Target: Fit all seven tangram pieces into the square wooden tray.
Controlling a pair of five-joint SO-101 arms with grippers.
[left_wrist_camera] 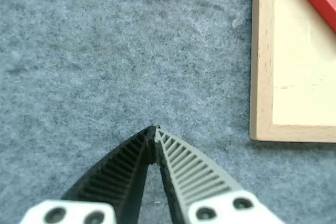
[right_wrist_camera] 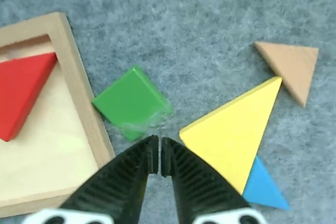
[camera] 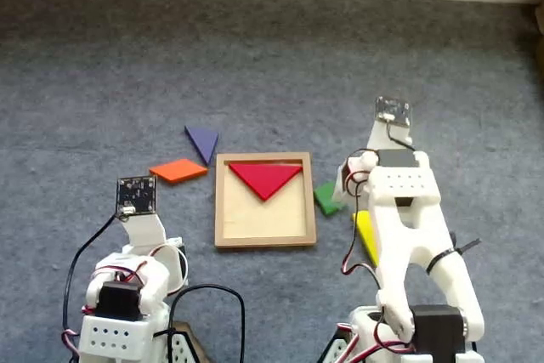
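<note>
The square wooden tray point(camera: 222, 210) lies mid-table with a red triangle point(camera: 264, 178) in its far part. An orange parallelogram point(camera: 178, 170) and a purple triangle point(camera: 202, 140) lie just left of the tray. A green square point(camera: 325, 197) and a yellow triangle point(camera: 365, 235) lie to its right, partly under the right arm. In the right wrist view my right gripper point(right_wrist_camera: 159, 150) is shut and empty, hovering between the green square point(right_wrist_camera: 132, 100) and the yellow triangle point(right_wrist_camera: 236, 129); a tan triangle point(right_wrist_camera: 292, 64) and a blue triangle point(right_wrist_camera: 261, 186) lie nearby. My left gripper point(left_wrist_camera: 154, 132) is shut over bare carpet beside the tray point(left_wrist_camera: 261, 66).
Grey carpet covers the table. Black cables point(camera: 204, 295) loop near the arm bases at the front edge. The carpet beyond the tray is open.
</note>
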